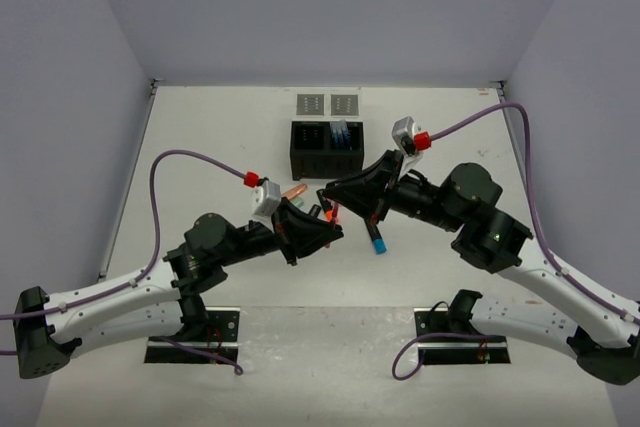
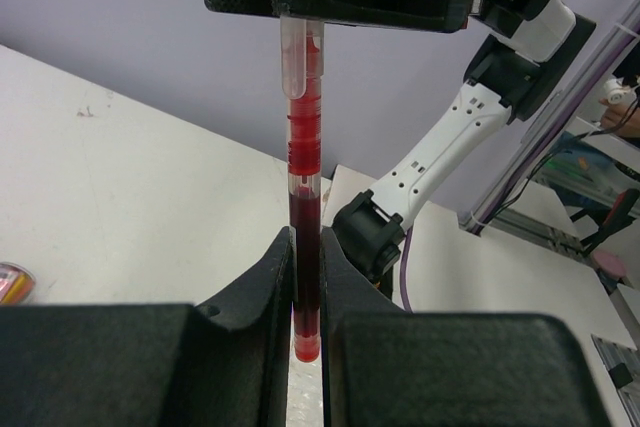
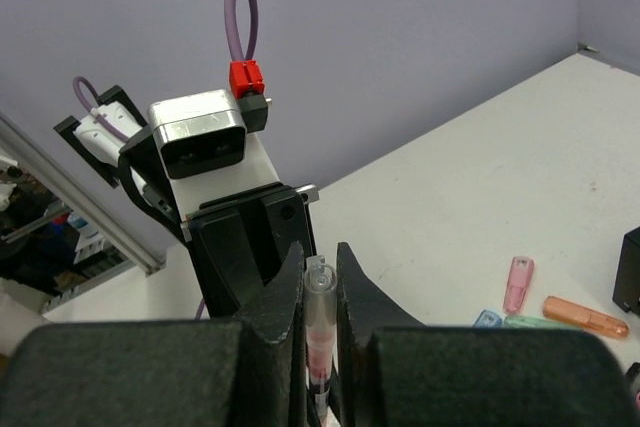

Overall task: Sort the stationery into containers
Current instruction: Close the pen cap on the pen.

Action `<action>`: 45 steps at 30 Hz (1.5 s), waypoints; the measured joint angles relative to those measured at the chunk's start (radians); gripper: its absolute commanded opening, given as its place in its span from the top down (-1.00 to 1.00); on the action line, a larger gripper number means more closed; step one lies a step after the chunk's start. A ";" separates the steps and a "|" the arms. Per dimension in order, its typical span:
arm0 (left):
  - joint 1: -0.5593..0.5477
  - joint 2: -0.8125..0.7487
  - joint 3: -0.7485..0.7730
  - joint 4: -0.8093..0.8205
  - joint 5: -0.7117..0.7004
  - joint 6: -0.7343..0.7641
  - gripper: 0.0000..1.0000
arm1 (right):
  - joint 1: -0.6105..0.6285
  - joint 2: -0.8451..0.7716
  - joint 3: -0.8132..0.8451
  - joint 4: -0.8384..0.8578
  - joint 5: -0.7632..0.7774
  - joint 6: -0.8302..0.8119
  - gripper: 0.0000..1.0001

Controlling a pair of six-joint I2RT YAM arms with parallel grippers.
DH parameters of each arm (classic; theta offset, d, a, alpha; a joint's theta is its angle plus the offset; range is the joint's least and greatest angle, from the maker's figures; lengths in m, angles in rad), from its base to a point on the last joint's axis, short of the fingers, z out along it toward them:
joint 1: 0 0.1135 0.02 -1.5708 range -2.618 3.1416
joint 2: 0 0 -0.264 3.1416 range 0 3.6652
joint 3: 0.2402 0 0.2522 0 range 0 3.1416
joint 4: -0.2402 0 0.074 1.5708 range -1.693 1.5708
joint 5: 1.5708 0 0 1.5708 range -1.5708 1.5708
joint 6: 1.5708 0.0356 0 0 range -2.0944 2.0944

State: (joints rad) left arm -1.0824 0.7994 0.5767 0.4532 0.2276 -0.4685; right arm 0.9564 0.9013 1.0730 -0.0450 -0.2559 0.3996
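A red pen (image 2: 304, 197) with a clear cap (image 3: 320, 299) is held between both grippers above the table's middle (image 1: 331, 214). My left gripper (image 2: 307, 247) is shut on its dark red barrel near the bottom end. My right gripper (image 3: 320, 253) is shut on the clear cap end, facing the left gripper. The black two-compartment box (image 1: 325, 150) stands behind them, with blue items (image 1: 341, 133) in its right compartment. Two small grey trays (image 1: 328, 104) lie behind the box.
A dark pen with a blue tip (image 1: 378, 238) lies under the right gripper. A salmon highlighter (image 1: 294, 190) lies by the left wrist. Pink (image 3: 517, 283), orange (image 3: 585, 316), blue (image 3: 487, 319) and green (image 3: 530, 322) highlighters lie on the table.
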 measured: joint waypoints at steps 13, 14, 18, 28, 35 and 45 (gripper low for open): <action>-0.005 -0.001 0.041 -0.086 -0.025 0.041 1.00 | -0.008 -0.047 -0.116 0.149 0.004 0.039 1.00; -0.005 0.000 0.050 -0.102 -0.029 0.049 1.00 | -0.009 -0.050 -0.129 0.167 0.005 0.041 1.00; -0.006 0.008 0.097 -0.177 -0.049 0.089 1.00 | -0.015 -0.058 -0.189 0.264 0.012 0.056 1.00; -0.005 0.064 0.231 -0.369 -0.058 0.153 1.00 | -0.022 -0.045 -0.313 0.520 0.031 0.091 1.00; -0.003 0.064 0.264 -0.414 -0.035 0.175 1.00 | -0.021 -0.031 -0.296 0.539 0.035 0.132 0.99; 0.010 0.002 -0.036 0.038 0.033 0.078 1.00 | 0.008 -0.001 -0.104 0.164 0.066 0.127 0.15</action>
State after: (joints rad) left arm -1.0723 0.8017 0.5409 0.4912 0.2606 -0.3901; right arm 0.9645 0.9007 0.9690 0.1188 -0.1894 0.5270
